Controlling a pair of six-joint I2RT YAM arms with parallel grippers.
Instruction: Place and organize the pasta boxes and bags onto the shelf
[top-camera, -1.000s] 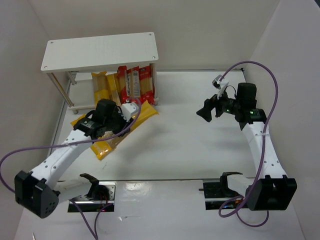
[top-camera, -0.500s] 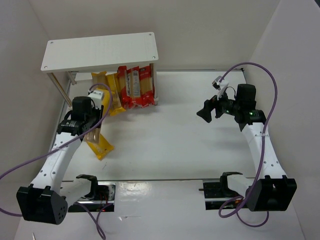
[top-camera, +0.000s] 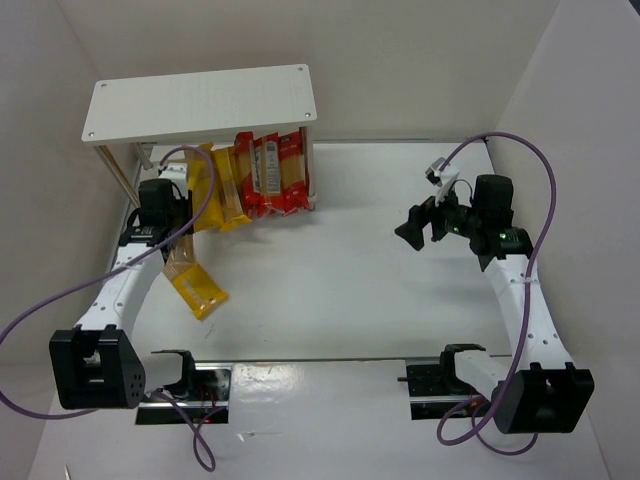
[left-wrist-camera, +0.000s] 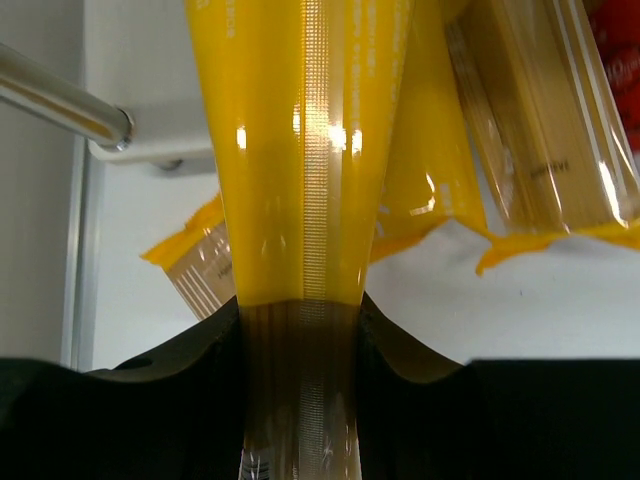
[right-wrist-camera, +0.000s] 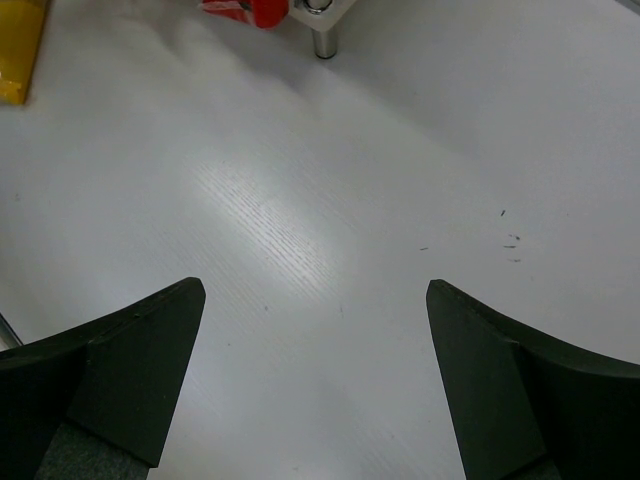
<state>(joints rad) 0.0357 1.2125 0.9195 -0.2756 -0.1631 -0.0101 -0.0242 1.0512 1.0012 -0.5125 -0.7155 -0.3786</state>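
A white table (top-camera: 350, 290) bearing a few tiny dark specks (right-wrist-camera: 511, 241) stands between plain pale walls (top-camera: 420, 60).

The shelf (top-camera: 200, 100) stands far left on the table (top-camera: 350, 280), spaghetti packs (top-camera: 265, 175) leaning side by side under its top board. Before it, the left gripper (left-wrist-camera: 300, 330) clamps a held pack (left-wrist-camera: 300, 150). A loose pack (top-camera: 197, 290) lies nearer on the table, and the right gripper (top-camera: 408, 232) hangs well to the right

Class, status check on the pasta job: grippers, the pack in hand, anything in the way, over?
Left gripper shut on yellow pasta bag. Right gripper open, empty, above the table. Held bag points toward the shelf; other yellow bags close alongside.
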